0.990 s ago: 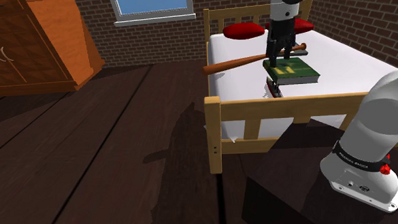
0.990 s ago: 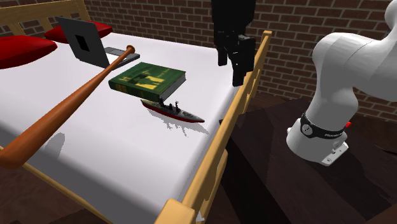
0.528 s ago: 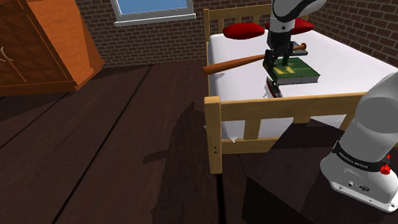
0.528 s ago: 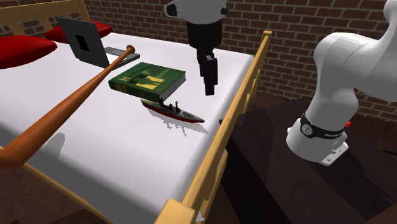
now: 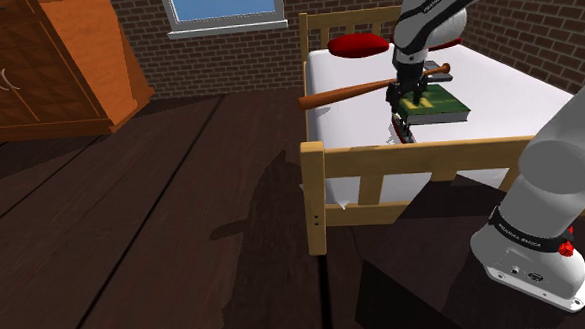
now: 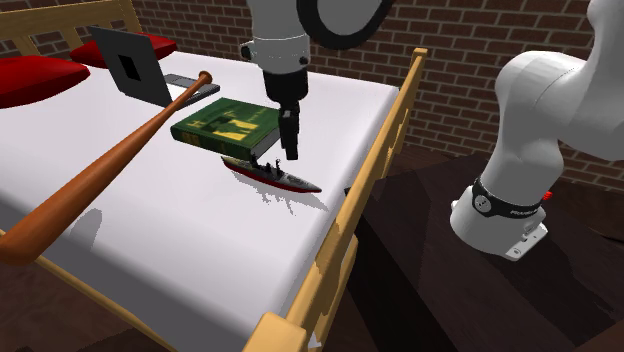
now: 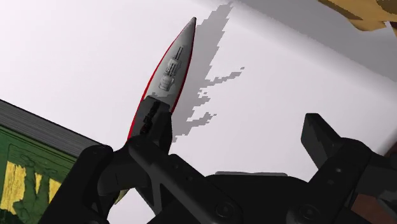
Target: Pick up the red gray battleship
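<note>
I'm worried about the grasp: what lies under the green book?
Not the red-grey battleship: it lies beside the green book, bare on the white bed.

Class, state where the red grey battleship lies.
Second exterior view, middle: the red grey battleship lies on the white bed between the green book and the wooden footboard.

Arm (image 6: pixel 278 40) bent over, wrist vertical (jaws parted, pointing down)
</note>
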